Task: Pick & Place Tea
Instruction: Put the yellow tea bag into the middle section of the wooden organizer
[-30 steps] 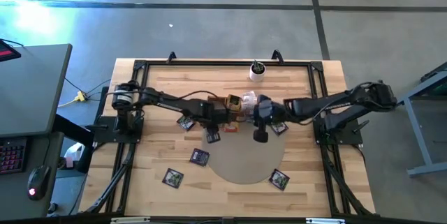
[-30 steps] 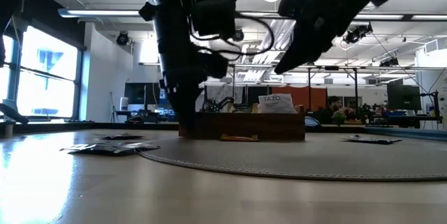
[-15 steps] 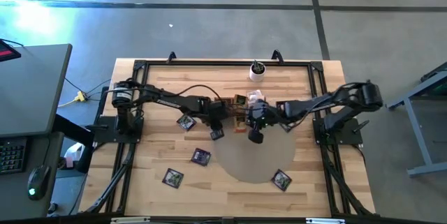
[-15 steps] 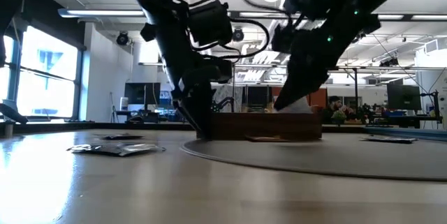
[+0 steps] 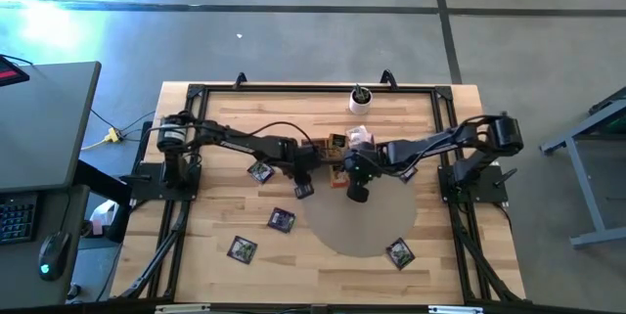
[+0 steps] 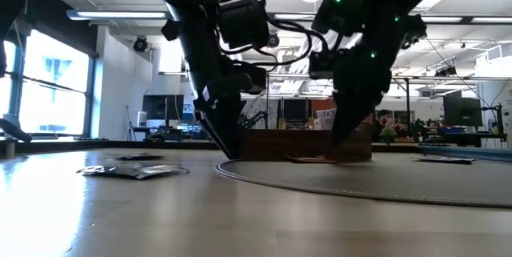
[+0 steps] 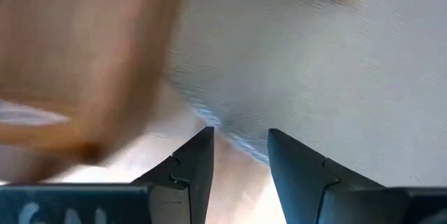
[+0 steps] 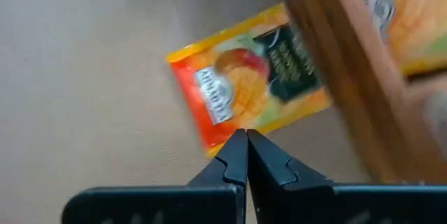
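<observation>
Five dark sachets [image 5: 280,220] lie on the desk [image 5: 196,265] at 7 to 5 o'clock of the round mat [image 5: 342,231]. One orange-yellow sachet [image 8: 248,84] (fruit print) lies flat beside the wooden box [image 8: 349,77], at the closed, empty right end effector [image 8: 245,155]. The left end effector [image 7: 239,158] stands open, holding nothing.

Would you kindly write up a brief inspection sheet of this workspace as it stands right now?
Surface: wooden table with round grey mat.
Job's things: dark sachets loose on the wood, an orange sachet on the mat beside the wooden box.
Clutter: white cup at the far edge.
Grippers: left pincer open at the mat's edge; right pincer shut, above the orange sachet.
Cables: yellow plug left of the table.
Surroundings: desk with keyboard.
</observation>
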Robot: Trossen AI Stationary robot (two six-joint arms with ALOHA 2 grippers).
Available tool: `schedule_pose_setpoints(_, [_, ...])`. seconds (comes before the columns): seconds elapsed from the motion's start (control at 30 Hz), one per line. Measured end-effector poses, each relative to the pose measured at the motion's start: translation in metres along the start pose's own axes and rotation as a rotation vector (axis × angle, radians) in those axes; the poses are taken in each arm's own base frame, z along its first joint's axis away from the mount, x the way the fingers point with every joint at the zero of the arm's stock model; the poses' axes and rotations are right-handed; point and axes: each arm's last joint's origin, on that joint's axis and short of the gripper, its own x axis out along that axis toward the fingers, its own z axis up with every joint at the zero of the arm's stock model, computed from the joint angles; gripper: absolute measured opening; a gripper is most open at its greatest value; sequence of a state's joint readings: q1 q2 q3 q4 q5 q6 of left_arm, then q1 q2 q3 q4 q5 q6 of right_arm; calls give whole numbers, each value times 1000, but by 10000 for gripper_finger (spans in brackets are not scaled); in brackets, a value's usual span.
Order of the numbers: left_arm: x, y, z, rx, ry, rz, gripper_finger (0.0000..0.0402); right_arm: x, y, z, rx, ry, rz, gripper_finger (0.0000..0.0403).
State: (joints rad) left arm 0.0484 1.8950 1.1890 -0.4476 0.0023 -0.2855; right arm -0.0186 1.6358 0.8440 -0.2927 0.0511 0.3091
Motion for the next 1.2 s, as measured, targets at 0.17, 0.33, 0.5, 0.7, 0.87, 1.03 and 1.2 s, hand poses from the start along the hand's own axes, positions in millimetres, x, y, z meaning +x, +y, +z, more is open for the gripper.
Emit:
schedule_pose_setpoints(0.17, [-6,-7,-3,19,0,11,133,3,10,-17,32,90,52,0])
schedule_pose_setpoints(0.33, [-16,-19,-3,47,-28,-14,133,13,15,-26,-58,130,67,0])
schedule_pose_setpoints(0.5, [-20,-23,-4,59,-39,-22,133,26,16,-20,-105,69,114,0])
schedule_pose_setpoints(0.7, [-22,-23,-4,50,-47,20,133,42,17,-11,-173,-4,157,0])
schedule_pose_setpoints(0.87, [-22,-23,-3,34,-57,20,133,35,18,-7,-178,21,152,0])
schedule_pose_setpoints(1.03, [-22,-23,-2,34,-65,20,133,16,23,0,-207,-41,101,0])
schedule_pose_setpoints(1.2, [-22,-24,-4,20,-44,-10,133,3,27,6,-217,-130,17,0])
